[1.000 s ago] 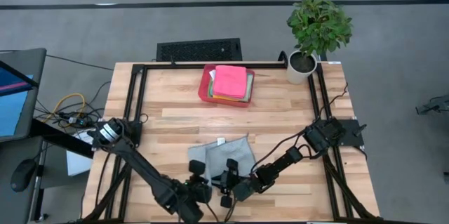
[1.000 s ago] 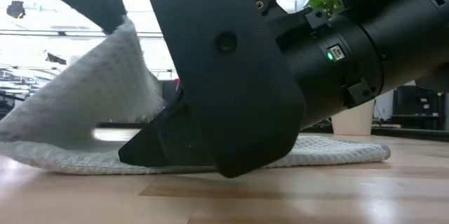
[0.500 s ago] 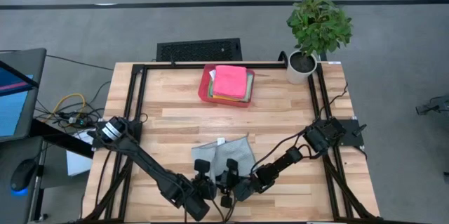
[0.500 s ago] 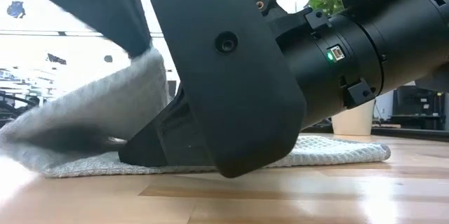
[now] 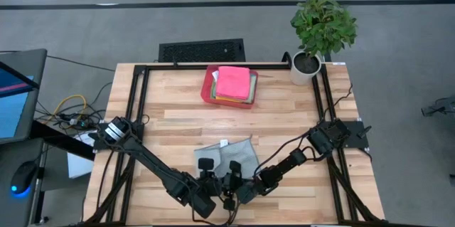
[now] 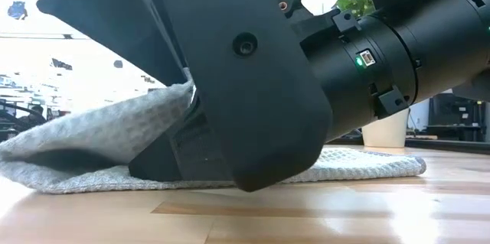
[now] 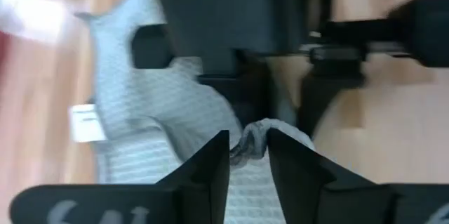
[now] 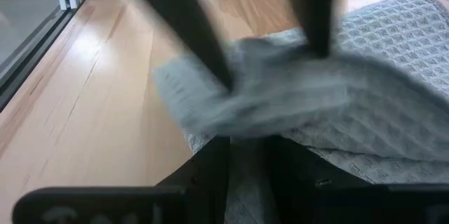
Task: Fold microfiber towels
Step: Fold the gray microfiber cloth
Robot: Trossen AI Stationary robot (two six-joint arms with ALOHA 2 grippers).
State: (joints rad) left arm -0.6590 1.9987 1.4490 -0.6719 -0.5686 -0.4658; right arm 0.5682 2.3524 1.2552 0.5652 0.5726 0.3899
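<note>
Grey towel [image 5: 229,157] lies on the tabletop [image 5: 284,124], well apart from the red tray [image 5: 211,85] and on its near side. Its long axis runs from a raised corner pointing toward the tray and plant [image 5: 323,24] down toward the near edge; a white tag [image 5: 223,142] shows at the tray-facing edge. In the low view the towel [image 6: 92,133] is humped, one layer folded over another.

Left gripper [image 5: 206,177] sits on the end of the towel farthest from the tray; jaws a narrow gap apart, a bunched fold of grey cloth [image 7: 249,142] between the fingertips.

Right gripper [image 5: 232,176] is just beside it on the same end; jaws close together over the cloth, but a firm hold cannot be told.

Tray holds a stack of towels, pink towel [image 5: 233,81] on top.
</note>
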